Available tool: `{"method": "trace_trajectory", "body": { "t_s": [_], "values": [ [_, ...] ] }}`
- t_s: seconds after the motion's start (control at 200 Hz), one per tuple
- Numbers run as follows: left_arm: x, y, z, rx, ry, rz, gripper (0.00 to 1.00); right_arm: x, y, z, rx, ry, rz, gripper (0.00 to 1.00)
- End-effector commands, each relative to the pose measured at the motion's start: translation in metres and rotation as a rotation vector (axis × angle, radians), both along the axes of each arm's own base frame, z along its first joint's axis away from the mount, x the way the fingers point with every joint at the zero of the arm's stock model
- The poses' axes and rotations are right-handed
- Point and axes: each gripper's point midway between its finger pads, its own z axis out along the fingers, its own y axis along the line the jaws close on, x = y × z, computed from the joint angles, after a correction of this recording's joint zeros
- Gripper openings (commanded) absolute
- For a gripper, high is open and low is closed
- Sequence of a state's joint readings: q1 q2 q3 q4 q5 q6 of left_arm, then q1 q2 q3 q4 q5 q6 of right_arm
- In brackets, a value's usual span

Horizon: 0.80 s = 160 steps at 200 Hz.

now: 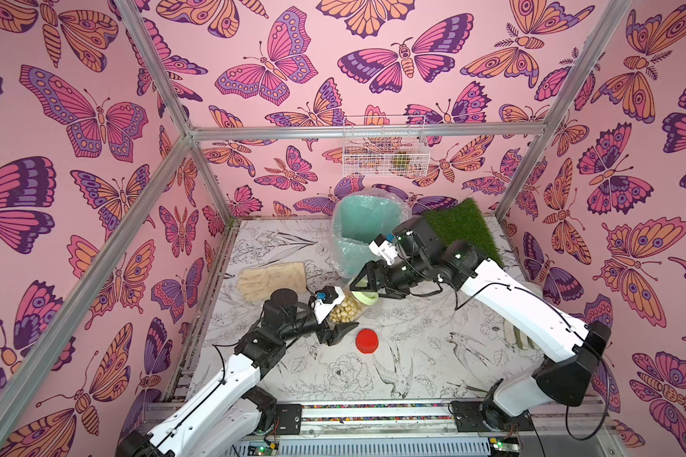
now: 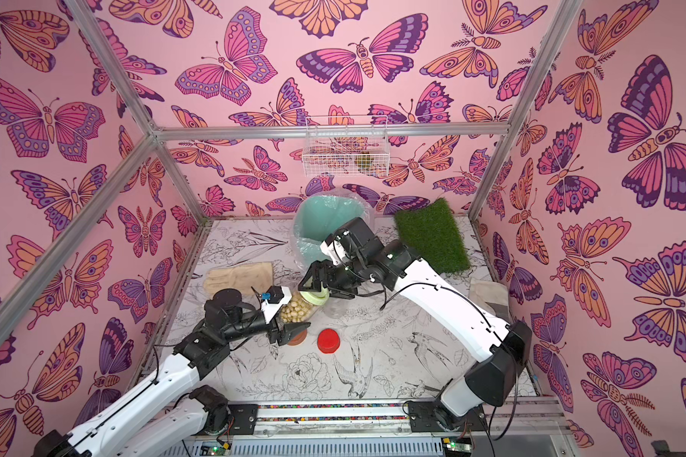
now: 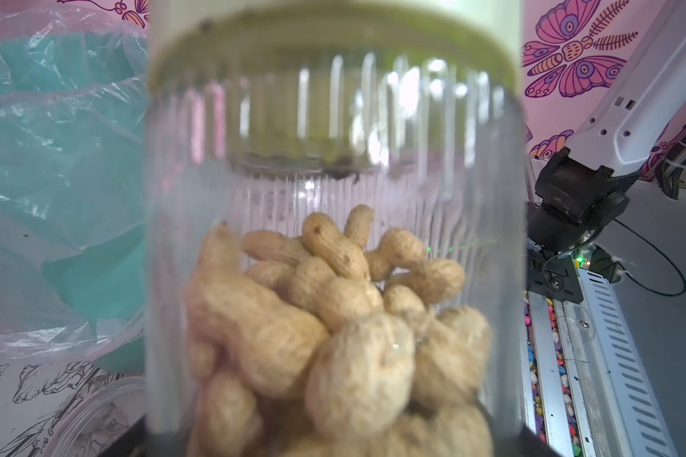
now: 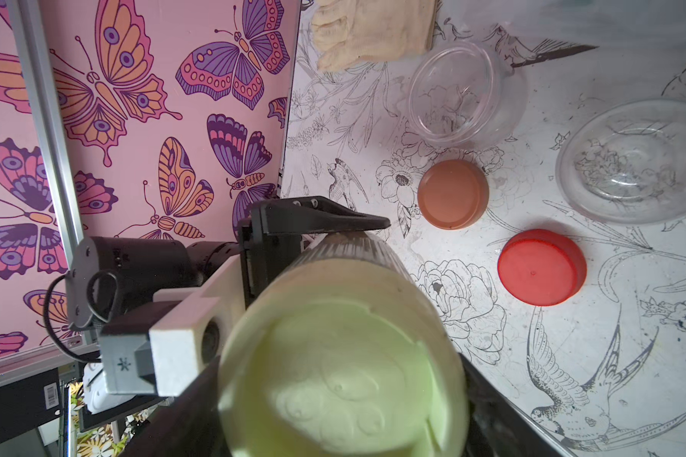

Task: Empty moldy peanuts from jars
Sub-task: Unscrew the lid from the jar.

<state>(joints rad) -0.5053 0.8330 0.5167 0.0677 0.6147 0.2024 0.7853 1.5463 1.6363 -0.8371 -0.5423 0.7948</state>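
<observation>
My left gripper (image 1: 339, 315) (image 2: 290, 313) is shut on a clear ribbed jar (image 1: 343, 310) (image 3: 333, 158), held tilted above the table. Moldy peanuts (image 3: 333, 336) (image 2: 294, 312) fill its lower half. A pale green lid (image 1: 367, 297) (image 4: 341, 376) caps the jar. My right gripper (image 1: 370, 292) (image 4: 341, 399) straddles that lid, and its dark fingers (image 4: 492, 415) close in from both sides. Two empty clear jars (image 4: 456, 95) (image 4: 634, 158) stand open on the table. Near them lie a brown lid (image 4: 452, 194) and a red lid (image 1: 367, 341).
The mint-green bin (image 1: 357, 221) with its plastic liner stands just behind the grippers. A beige glove (image 1: 272, 279) lies to the left, a grass mat (image 1: 464, 225) at the back right, another glove (image 1: 519, 336) by the right arm. A wire basket (image 1: 385, 146) hangs on the back wall.
</observation>
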Motion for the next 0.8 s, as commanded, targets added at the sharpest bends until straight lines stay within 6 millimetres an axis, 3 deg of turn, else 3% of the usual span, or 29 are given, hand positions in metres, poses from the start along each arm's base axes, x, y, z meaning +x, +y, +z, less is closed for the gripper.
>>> {"method": "trace_trajectory", "body": {
  "t_s": [0.0, 0.15, 0.265, 0.406, 0.646, 0.681, 0.796],
  "values": [
    [0.001, -0.002, 0.024, -0.050, -0.088, -0.012, 0.00, -0.009, 0.006, 0.006, 0.012, -0.011, 0.066, 0.73],
    [0.001, -0.002, 0.026, -0.054, -0.094, -0.012, 0.00, -0.010, 0.007, -0.004, -0.014, -0.041, 0.151, 0.63],
    [0.000, -0.002, 0.026, -0.056, -0.092, -0.016, 0.00, -0.011, 0.007, -0.005, 0.037, -0.100, 0.241, 0.48],
    [-0.001, -0.002, 0.027, -0.063, -0.091, -0.019, 0.00, -0.006, 0.005, -0.004, 0.118, -0.198, 0.343, 0.21],
    [-0.004, -0.003, 0.030, -0.069, -0.083, -0.035, 0.00, -0.009, 0.006, 0.002, 0.190, -0.474, 0.566, 0.17],
    [-0.004, -0.004, 0.030, -0.070, -0.082, -0.039, 0.00, -0.016, 0.001, 0.015, 0.224, -0.545, 0.607, 0.17],
    [-0.005, -0.005, 0.031, -0.074, -0.076, -0.051, 0.00, -0.022, -0.005, 0.021, 0.276, -0.706, 0.716, 0.16]
  ]
}}
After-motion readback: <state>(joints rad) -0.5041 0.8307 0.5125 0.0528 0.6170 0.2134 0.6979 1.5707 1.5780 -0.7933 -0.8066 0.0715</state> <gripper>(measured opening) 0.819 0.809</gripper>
